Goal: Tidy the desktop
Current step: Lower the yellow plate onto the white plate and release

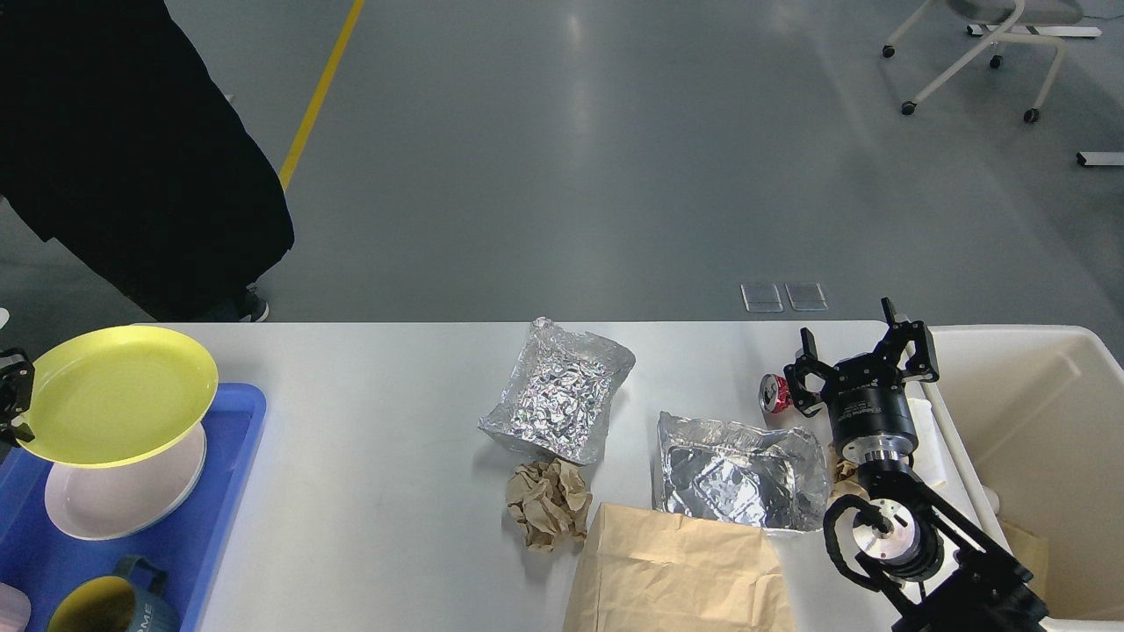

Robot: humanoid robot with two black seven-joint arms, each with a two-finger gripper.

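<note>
Over desktop [378, 491] far-right edge | right jaws [859, 347] spread, empty | left jaws [13, 399] gripping yellow plate [118, 391]

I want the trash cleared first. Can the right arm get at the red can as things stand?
Probably yes: the right gripper hangs open just right of the red can, which lies on the desktop with nothing between them.

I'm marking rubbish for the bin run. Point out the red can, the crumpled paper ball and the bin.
Red can [775, 392], head view: its visible end, left of the right gripper.
Paper ball [548, 504], head view: its middle.
Bin [1010, 332], head view: far rim.
</note>
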